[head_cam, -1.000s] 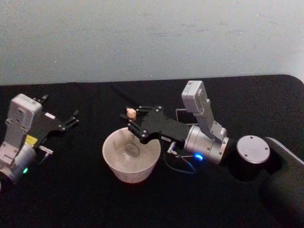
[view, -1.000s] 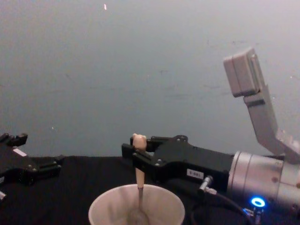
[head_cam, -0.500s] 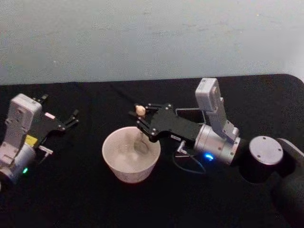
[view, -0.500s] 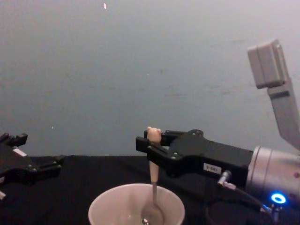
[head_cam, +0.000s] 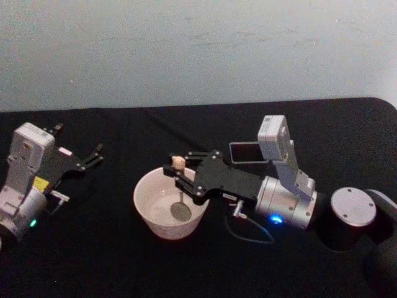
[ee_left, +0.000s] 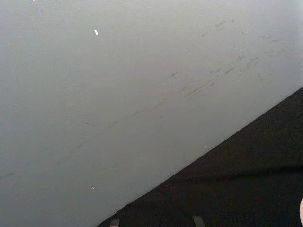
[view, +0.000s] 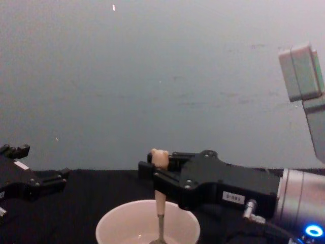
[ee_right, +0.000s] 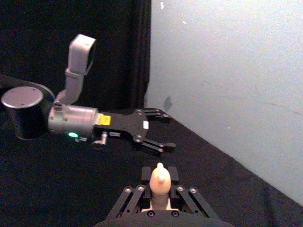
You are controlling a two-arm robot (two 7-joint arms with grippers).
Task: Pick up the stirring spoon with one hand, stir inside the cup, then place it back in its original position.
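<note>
In the head view, the right gripper [head_cam: 180, 172] is reaching in from the right over the cup [head_cam: 141, 202]. Its fingers are squeezing shut on the spoon [head_cam: 180, 212], just under the little bear knob. The spoon's shiny round end is sitting down inside the cup, near the middle. The holder [head_cam: 249, 151] is standing empty on the black table [head_cam: 124, 267], far and to the right of the cup, behind the right arm. The left gripper [head_cam: 77, 139] is resting far off on the left, with its fingers spread wide and nothing in them. In the left wrist view, the pale wall [ee_left: 118, 94] and a bit of table are showing. In the right wrist view, the bear knob is poking up between the shut fingers, and the left gripper is sitting farther off, open. In the chest view, the spoon is standing straight up, with its thin neck going down into the cup. I think the picking up is done and this is the stirring step. Putting the spoon back in the holder is not yet done. I am counting one spoon, one cup, one holder and two grippers.
</note>
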